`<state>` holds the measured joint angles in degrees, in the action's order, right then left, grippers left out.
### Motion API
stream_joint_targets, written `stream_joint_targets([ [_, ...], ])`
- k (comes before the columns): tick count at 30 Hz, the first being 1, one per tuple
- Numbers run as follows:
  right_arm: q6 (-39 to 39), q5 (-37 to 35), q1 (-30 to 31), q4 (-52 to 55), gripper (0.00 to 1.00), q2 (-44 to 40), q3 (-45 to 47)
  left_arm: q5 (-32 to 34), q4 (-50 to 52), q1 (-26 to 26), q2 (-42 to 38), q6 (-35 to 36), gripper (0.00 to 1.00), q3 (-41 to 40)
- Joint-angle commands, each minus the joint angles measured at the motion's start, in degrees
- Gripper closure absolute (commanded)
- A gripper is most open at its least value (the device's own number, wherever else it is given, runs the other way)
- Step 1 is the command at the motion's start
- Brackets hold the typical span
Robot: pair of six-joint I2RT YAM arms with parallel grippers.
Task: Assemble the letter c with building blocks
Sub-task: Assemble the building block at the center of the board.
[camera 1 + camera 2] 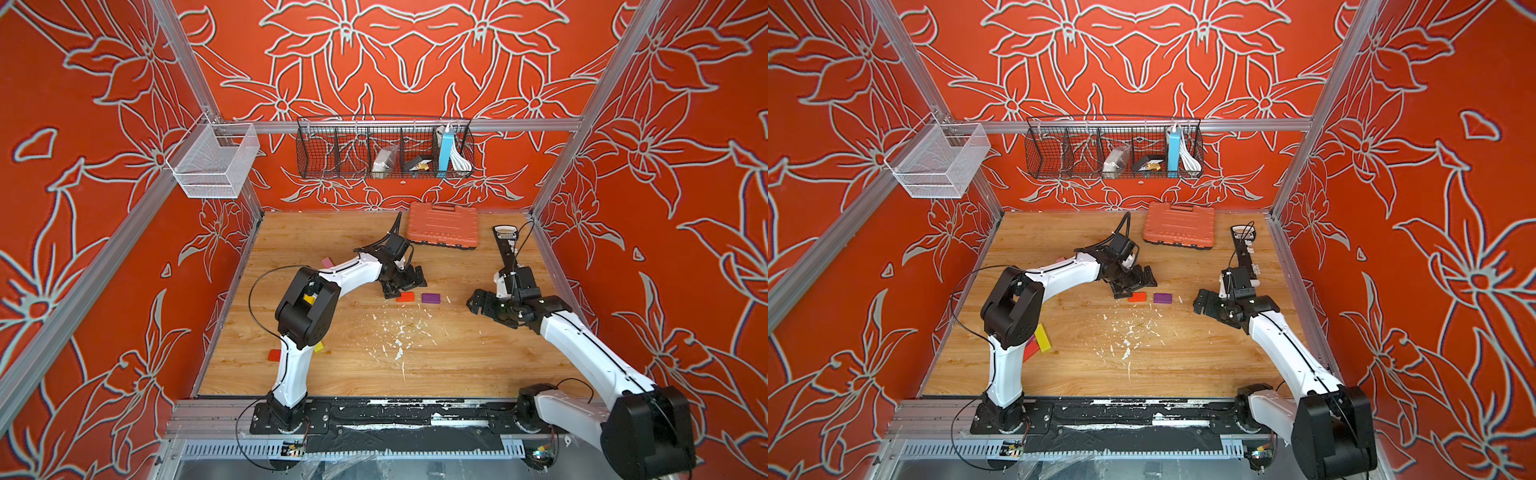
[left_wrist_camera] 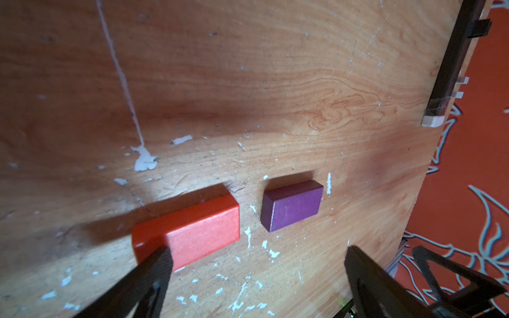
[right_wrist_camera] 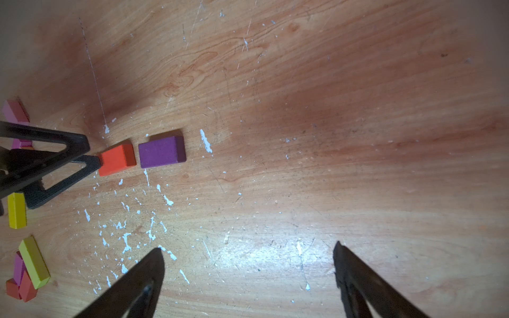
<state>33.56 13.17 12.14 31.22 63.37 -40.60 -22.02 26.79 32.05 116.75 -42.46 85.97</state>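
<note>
Two building blocks lie end to end mid-table: an orange-red block (image 1: 405, 296) (image 2: 192, 234) (image 3: 117, 159) and a purple block (image 1: 430, 298) (image 2: 292, 206) (image 3: 161, 151). My left gripper (image 1: 405, 283) (image 2: 259, 250) is open just behind them, and one fingertip (image 2: 161, 257) sits at the orange-red block's end. My right gripper (image 1: 478, 301) (image 3: 248, 247) is open over bare wood to the right of the purple block, holding nothing. More blocks lie by the left arm: a pink one (image 1: 327, 262), a yellow bar (image 1: 1043, 337) (image 3: 34, 261), a red one (image 1: 274, 355).
A large orange ribbed tool case (image 1: 441, 226) lies at the back of the table. A black strip-shaped rack (image 1: 505, 245) runs along the right side behind my right arm. White flecks (image 1: 399, 332) scatter over the wood. Wire baskets (image 1: 384, 149) hang on the walls.
</note>
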Motion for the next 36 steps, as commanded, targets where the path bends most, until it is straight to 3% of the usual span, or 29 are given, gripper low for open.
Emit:
stream_joint_targets([
  [1,-0.1,-0.1,-0.2,0.1,0.02,-0.2,-0.7,1.2,1.6,0.3,-0.8,0.2,0.02,0.0],
  [11,-0.1,0.4,-0.2,-0.5,0.02,0.7,-0.8,3.1,3.3,-2.6,-2.8,1.1,0.02,-3.2],
  [36,-0.2,0.1,-0.2,-0.5,0.02,1.2,-0.9,-0.2,2.6,-0.6,2.8,1.0,0.02,2.0],
])
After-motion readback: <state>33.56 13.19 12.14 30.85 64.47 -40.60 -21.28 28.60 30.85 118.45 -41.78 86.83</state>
